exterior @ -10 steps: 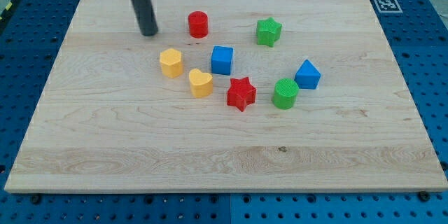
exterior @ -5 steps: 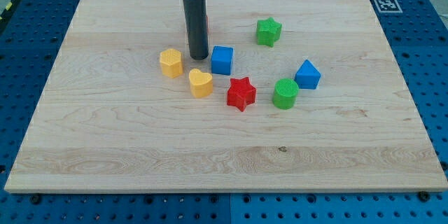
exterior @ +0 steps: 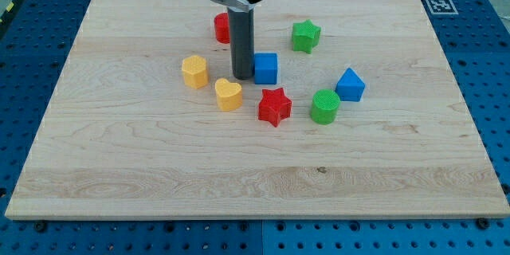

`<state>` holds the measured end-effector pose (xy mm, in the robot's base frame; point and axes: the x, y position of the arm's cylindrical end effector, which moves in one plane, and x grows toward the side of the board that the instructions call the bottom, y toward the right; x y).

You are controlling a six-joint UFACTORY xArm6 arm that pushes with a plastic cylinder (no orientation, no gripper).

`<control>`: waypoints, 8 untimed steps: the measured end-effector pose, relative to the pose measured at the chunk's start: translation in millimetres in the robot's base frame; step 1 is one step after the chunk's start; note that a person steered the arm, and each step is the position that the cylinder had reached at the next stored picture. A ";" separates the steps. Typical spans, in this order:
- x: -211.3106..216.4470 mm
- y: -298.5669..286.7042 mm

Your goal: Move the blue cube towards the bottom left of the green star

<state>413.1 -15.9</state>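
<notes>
The blue cube (exterior: 266, 68) sits near the board's middle, below and left of the green star (exterior: 305, 37). My tip (exterior: 242, 76) rests on the board right against the cube's left side. The rod rises from there and covers part of the red cylinder (exterior: 222, 27) behind it.
A yellow hexagon block (exterior: 194, 72) and a yellow heart (exterior: 229, 94) lie left of my tip. A red star (exterior: 275, 106), a green cylinder (exterior: 324, 106) and a second blue block (exterior: 350, 84) lie to the lower right. The wooden board (exterior: 119, 167) has a marker tag (exterior: 439, 4) at its top right corner.
My tip came from the upper left down to the blue cube's left side. The cube has shifted a little to the right.
</notes>
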 end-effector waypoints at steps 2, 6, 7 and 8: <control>15.2 5.1; 24.7 31.7; 24.9 36.8; 26.7 45.7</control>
<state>439.8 29.8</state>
